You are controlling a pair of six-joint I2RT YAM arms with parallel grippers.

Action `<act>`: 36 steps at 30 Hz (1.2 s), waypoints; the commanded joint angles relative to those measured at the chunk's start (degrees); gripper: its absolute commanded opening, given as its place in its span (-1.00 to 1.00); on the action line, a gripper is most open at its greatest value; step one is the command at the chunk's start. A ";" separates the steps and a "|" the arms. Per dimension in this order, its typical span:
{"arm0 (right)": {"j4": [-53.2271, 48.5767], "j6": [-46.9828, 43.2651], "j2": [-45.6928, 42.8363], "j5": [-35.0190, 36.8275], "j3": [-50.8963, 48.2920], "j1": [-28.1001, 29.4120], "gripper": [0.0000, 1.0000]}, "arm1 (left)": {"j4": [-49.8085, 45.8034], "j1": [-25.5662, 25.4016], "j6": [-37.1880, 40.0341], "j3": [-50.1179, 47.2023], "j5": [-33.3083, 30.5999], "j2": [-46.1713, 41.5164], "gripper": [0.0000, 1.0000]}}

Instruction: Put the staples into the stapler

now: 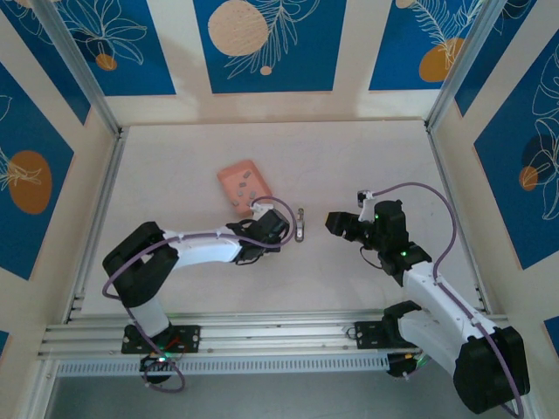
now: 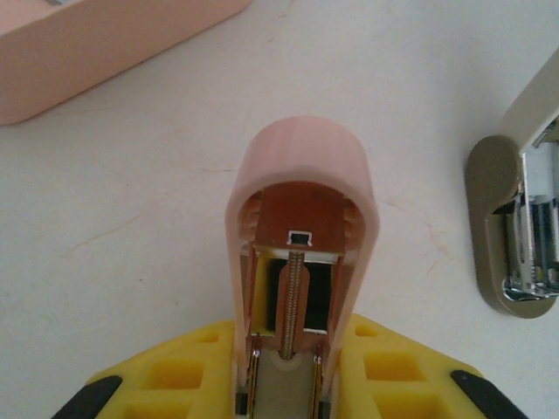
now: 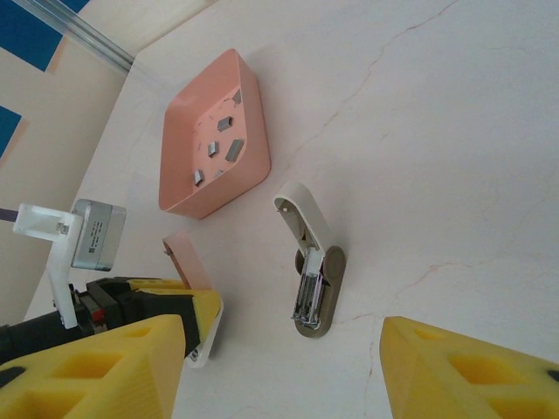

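The left pincer [image 2: 284, 388] is closed on a pink stapler [image 2: 301, 227], which is gripped by its rear end between the yellow fingers [image 2: 170, 375]. The stapler's pink lid is swung open, so that the spring and the track inside are exposed in the left wrist view. The right pincer [image 3: 284, 362] is held wide open above the desk [image 3: 437, 131], and nothing is held in it. Between the two pincers a grey stapler [image 3: 313, 275] is seen lying on the desk, also opened, with its pale lid raised away from the metal channel. It is apart from both pincers. The staples [image 3: 229, 148] are found loose in a shallow pink tray [image 3: 258, 166], scattered over its floor and apart from one another. The tray is set on the desk just beyond the left pincer, near the pink stapler but not touching it.
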 commanded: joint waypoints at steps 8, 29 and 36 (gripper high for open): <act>-0.36 -1.02 0.40 -0.82 -0.55 -0.56 0.23 | -7.31 -0.45 -3.32 5.85 -1.91 4.18 -0.70; -0.66 -0.89 0.17 -0.44 -0.14 -0.65 0.23 | -5.66 -0.23 -1.48 10.39 -0.33 7.02 -0.66; -1.30 -0.62 -0.32 -0.57 0.45 -0.74 0.23 | -6.63 0.46 -0.36 14.03 -1.84 8.43 -0.66</act>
